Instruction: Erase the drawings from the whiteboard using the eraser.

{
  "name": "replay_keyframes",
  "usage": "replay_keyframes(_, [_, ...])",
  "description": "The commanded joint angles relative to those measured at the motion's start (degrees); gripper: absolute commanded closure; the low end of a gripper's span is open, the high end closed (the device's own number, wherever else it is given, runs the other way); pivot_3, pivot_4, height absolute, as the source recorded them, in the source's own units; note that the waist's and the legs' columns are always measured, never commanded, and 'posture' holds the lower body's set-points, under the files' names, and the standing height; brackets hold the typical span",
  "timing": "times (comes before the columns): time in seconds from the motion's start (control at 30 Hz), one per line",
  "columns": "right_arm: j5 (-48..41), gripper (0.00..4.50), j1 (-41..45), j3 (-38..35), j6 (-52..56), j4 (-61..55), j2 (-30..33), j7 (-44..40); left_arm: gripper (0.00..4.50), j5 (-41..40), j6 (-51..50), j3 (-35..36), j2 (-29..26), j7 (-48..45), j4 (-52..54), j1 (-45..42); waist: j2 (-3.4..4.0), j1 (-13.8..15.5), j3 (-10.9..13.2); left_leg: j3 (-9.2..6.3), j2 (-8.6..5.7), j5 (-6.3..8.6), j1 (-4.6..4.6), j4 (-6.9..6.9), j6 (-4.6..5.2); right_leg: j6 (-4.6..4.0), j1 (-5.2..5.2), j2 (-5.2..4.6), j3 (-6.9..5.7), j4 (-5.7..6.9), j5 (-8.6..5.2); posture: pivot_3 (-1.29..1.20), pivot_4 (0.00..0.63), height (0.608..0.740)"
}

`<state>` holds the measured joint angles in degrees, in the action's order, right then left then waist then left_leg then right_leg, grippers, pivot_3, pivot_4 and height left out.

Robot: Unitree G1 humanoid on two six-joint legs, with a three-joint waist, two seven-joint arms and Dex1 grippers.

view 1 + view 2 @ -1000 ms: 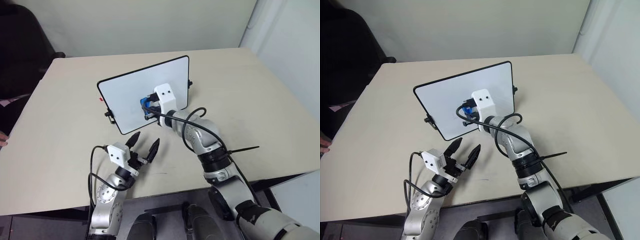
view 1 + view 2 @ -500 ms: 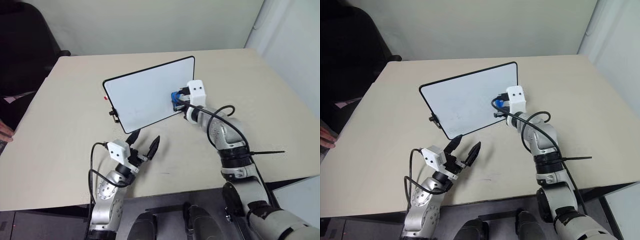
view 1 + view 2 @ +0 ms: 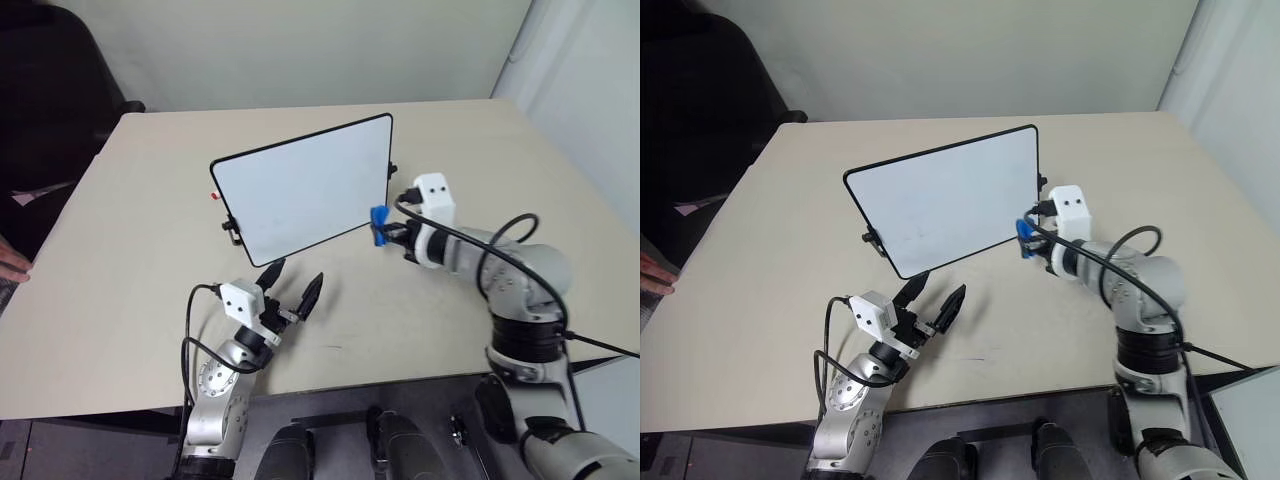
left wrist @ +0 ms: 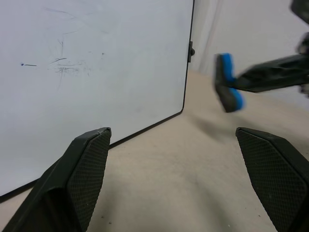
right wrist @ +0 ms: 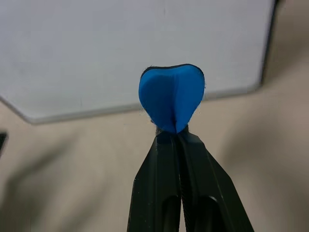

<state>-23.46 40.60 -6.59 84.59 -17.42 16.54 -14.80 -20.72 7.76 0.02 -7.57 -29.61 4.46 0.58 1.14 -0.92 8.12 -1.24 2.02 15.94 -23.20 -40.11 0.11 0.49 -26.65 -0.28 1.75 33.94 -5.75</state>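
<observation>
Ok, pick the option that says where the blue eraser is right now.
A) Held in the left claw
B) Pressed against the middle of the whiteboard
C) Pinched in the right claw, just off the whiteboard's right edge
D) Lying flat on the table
C: the eraser is squeezed between the shut fingers of the right claw, beside the right edge of the whiteboard, while the left claw stands open and empty.

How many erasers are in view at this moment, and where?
1. The blue eraser is pinched in the right gripper, held just off the near right corner of the whiteboard, above the table. None shows elsewhere.
</observation>
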Motion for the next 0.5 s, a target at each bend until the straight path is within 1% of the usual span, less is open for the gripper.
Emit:
replay_keyframes(0.03, [-0.26, 4.47, -2.4, 1.2, 4.46, -3.35, 6.4, -1.09, 0.0, 0.47, 1.04, -0.25, 0.53, 0.15, 0.74, -0.38, 0.0, 0.14, 0.0, -0.02, -0.01, 0.0, 0.05, 0.0, 0.01, 0.25, 0.07, -0.01, 0.01, 0.0, -0.15, 0.0, 0.15, 0.74])
replay_keyframes(0.1, [-0.67, 4.47, -4.53, 2.61, 4.67, -3.46, 9.69, -2.23, 0.0, 0.54, 1.05, -0.43, 0.72, 0.1, 0.38, -0.65, 0.0, 0.16, 0.0, -0.01, -0.05, -0.01, 0.12, 0.0, 0.04, 0.3, 0.14, -0.04, 0.08, 0.01, -0.19, 0.0, 0.15, 0.74])
replay_keyframes(0.2, [-0.53, 4.47, -7.35, 4.65, 3.31, -2.03, 12.84, -3.51, 0.0, 0.34, 0.91, -0.67, 1.03, -0.35, -0.23, -1.07, 0.02, 0.08, 0.0, 0.0, -0.06, -0.01, 0.2, 0.02, 0.03, 0.33, 0.15, -0.03, 0.1, 0.03, -0.18, 0.0, 0.15, 0.74])
replay_keyframes(0.33, [0.21, 4.47, -8.85, 6.13, 0.65, -0.37, 14.68, -4.43, 0.0, 0.45, 1.04, -0.97, 1.35, -0.51, -1.04, -1.52, 0.01, 0.17, -0.01, -0.09, -0.07, -0.02, 0.49, 0.05, 0.05, 0.41, 0.47, 0.05, 0.09, 0.03, -0.22, 0.0, 0.15, 0.74])
replay_keyframes(0.43, [0.06, 3.77, -9.04, 5.75, -0.21, -0.26, 14.49, -4.73, 0.0, 0.57, 1.25, -1.06, 1.52, -0.45, -1.5, -1.73, 0.01, 0.45, 0.0, -0.12, -0.1, -0.05, 0.54, 0.04, 0.11, 0.5, 0.64, 0.04, 0.1, -0.01, -0.28, 0.0, 0.15, 0.74])
replay_keyframes(0.5, [0.59, 3.05, -9.59, 6.04, -2.47, -1.05, 14.74, -4.6, 0.0, 0.47, 1.37, -0.94, 1.51, -0.49, -1.67, -1.74, 0.01, 0.52, 0.0, -0.13, -0.15, -0.03, 0.54, 0.04, 0.14, 0.55, 0.69, 0.01, 0.12, -0.07, -0.31, 0.0, 0.15, 0.74])
